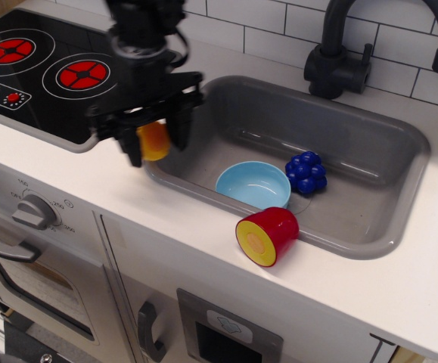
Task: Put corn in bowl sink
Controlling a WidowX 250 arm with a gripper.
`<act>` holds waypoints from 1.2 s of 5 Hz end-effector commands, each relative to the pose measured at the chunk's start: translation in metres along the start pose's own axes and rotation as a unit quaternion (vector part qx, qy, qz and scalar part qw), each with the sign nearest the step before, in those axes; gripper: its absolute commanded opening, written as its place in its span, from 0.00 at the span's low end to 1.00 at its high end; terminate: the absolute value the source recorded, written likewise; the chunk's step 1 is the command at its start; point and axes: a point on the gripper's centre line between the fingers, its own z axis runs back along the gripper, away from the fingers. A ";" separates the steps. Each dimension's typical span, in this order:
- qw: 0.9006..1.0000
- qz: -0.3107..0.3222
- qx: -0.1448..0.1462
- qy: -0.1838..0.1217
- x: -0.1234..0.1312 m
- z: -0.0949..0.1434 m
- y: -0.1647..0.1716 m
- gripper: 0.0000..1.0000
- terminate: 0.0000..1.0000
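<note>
Item: end effector (156,142). Black, two-fingered, fingers pointing down, closed on the corn (153,140) from either side. The yellow cob piece shows between the fingers, apparently lifted clear of the surface (90,189), over the sink's near-left rim corner. Motion blur softens the fingers, so exact pad contact cannot be read.

Risks, judged from this state:
- Slip. The cob is stubby and ribbed, and only part of it shows between the fingers; a shallow hold could let it roll out during travel, falling to the surface or the basin floor rather than into the bowl.
- Missed release. The light-blue bowl (253,184) is shallow and only about twice as wide as the cob; an off-centre drop could bounce out.
- Crowding. The blue berry cluster (306,172) sits just beside the bowl at its 2 o'clock, and the red half-fruit (267,235) rests on the rim at the bowl's 5 o'clock; a low finger could nudge either.

Arm pose: wrist near vertical above the end effector, the arm rising toward 12 o'clock and out of frame, standing between the stovetop (37,76) at 9 o'clock and the grey sink (370,242) at 3 o'clock. The bowl lies at roughly 4 o'clock from the end effector, well apart.
</note>
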 end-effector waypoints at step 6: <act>0.998 0.053 -0.022 -0.026 -0.066 -0.029 -0.086 0.00 0.00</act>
